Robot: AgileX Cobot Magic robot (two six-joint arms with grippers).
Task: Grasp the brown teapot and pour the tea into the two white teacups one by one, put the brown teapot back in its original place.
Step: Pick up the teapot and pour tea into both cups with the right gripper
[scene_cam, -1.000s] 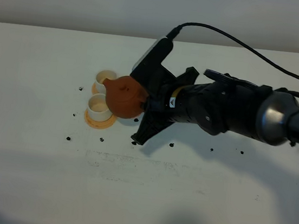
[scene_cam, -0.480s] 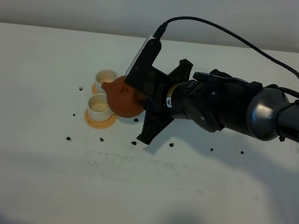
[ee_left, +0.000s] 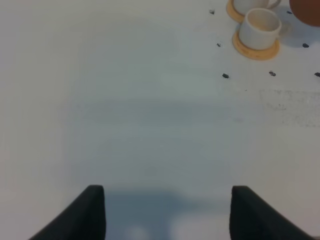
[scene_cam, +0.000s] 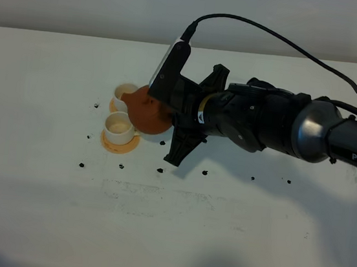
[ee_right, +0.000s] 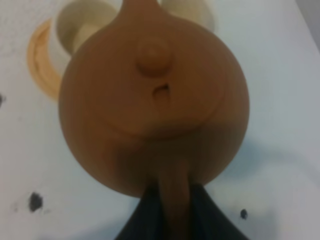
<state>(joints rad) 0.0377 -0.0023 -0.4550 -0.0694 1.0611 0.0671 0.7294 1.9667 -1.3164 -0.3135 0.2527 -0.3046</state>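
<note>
Brown teapot [scene_cam: 148,112]: hangs pinched at its handle between right fingers [ee_right: 134,224], spout by the far white teacup [scene_cam: 125,92]. Left fingers [ee_left: 91,215]: spread wide above tabletop [ee_left: 150,125].

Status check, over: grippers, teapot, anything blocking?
Left gripper open, hovering over table. Right gripper shut on brown teapot, tipped toward far white teacup. No stream visible. Nothing in the way; only dark specks.
</note>
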